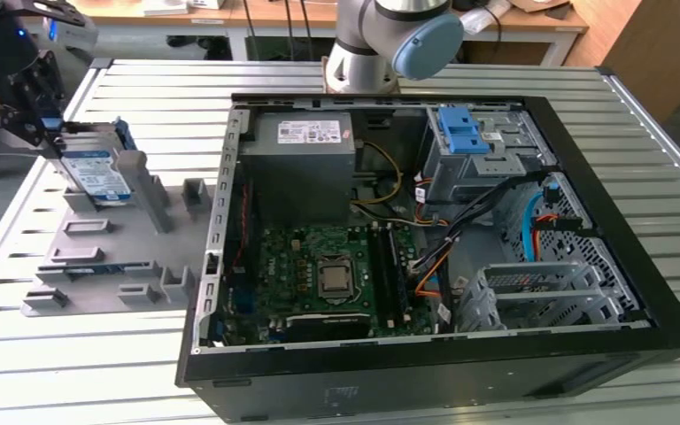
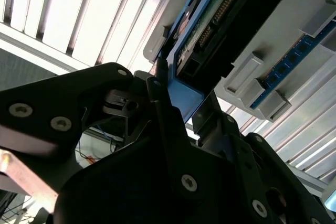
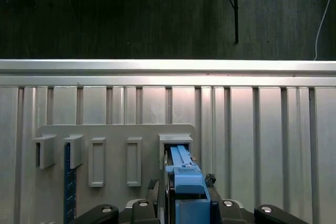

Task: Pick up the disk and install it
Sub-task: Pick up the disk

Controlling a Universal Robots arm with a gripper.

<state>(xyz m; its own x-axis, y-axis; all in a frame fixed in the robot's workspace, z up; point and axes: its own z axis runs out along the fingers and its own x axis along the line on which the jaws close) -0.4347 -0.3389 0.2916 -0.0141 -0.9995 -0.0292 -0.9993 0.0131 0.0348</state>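
The disk [image 1: 95, 173], silver with a blue-and-white label and a blue carrier, stands on edge in a slot of the grey fixture plate [image 1: 116, 257] at the exterior view's left. My gripper [image 1: 54, 142] sits at its far top edge, with dark fingers on both sides of the blue carrier. In the first wrist view the blue carrier of the disk [image 3: 185, 174] rises from between the fingers of my gripper [image 3: 186, 205]. The second wrist view shows the disk's connector edge [image 2: 215, 19] just past a finger [image 2: 157, 95] that presses on the blue frame.
An open black computer case [image 1: 623, 266] lies on the slatted metal table [image 1: 139, 88], with a grey power-supply box [image 1: 305, 133], a motherboard [image 1: 328, 266] and a drive cage with a blue latch [image 1: 464, 133]. A blue memory stick [image 3: 67, 182] stands in the fixture. The arm's base [image 1: 375, 44] rises behind the case.
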